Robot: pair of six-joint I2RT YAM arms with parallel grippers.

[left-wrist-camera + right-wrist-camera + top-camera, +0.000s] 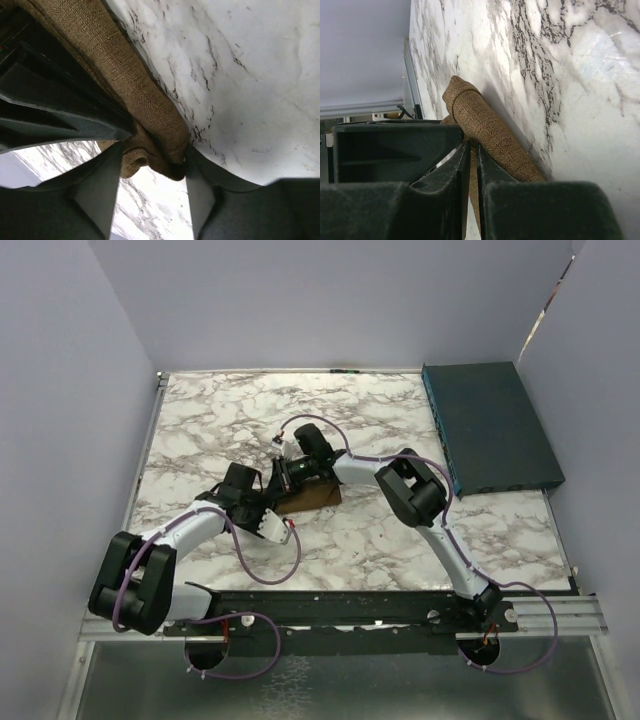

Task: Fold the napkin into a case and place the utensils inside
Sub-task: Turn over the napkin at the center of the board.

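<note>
- Pinching from two sides, the left gripper [152,187] has its grey fingers [95,195] partly closed on the bunched end of a soft brown woven napkin [150,110]. The cloth fills the gap and touches both fingers.
- The right gripper [471,150] has its dark jaws almost together, clamped on a thin layer of the napkin's edge that shows as a brown strip in the slit between them.
- The napkin is folded into a narrow, thick band and lies on a white, grey-veined marble tabletop [400,540], near its middle. In the right wrist view a rolled end juts out just past the fingertips.
- From above, the two grippers meet over the napkin, the left from the near-left and the right from the right. They hide most of it, so only a brown patch shows under them.
- A dark teal flat rectangular box [490,430] lies at the table's far right corner, well apart from the napkin.
- Purple cables [262,570] loop along both arms, whose bases sit on a black rail [350,605] at the near edge.
- Pale lilac walls [330,300] enclose the table on three sides.
</note>
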